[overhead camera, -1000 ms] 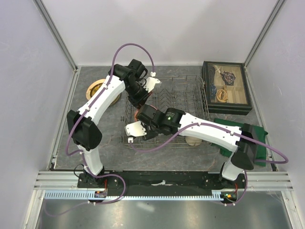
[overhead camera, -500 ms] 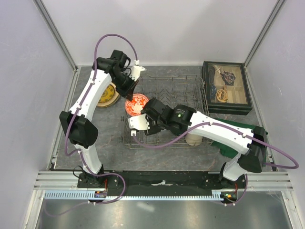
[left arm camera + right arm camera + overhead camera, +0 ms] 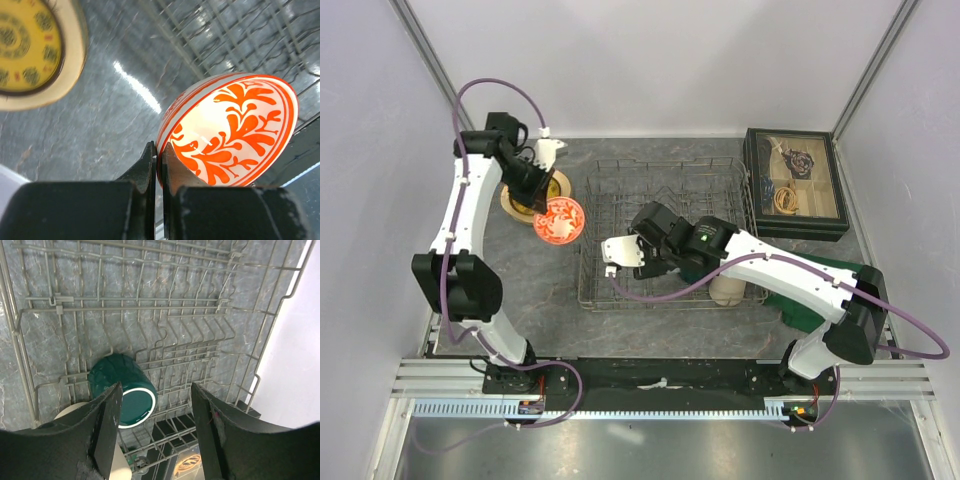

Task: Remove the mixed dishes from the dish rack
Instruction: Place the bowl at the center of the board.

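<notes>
Two dishes are out of the rack (image 3: 720, 190): the plate (image 3: 30, 50) lies near the table's (image 3: 540, 290) far left corner, and the bowl (image 3: 230, 135), pinched by its rim in the left gripper (image 3: 159, 150), hangs just beside it, not yet set down. Mug (image 3: 117, 377) and tumbler (image 3: 726, 293) lie by the rack's near edge, left to unload; the right gripper (image 3: 156, 390) hovers part open over the mug

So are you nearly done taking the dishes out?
Done: the gold-brown plate lies on the table left of the dish rack. In hand: the left jaws pinch the red-and-white bowl outside the rack. Left: the green mug, under the open right jaws, and the beige tumbler sit inside.
</notes>
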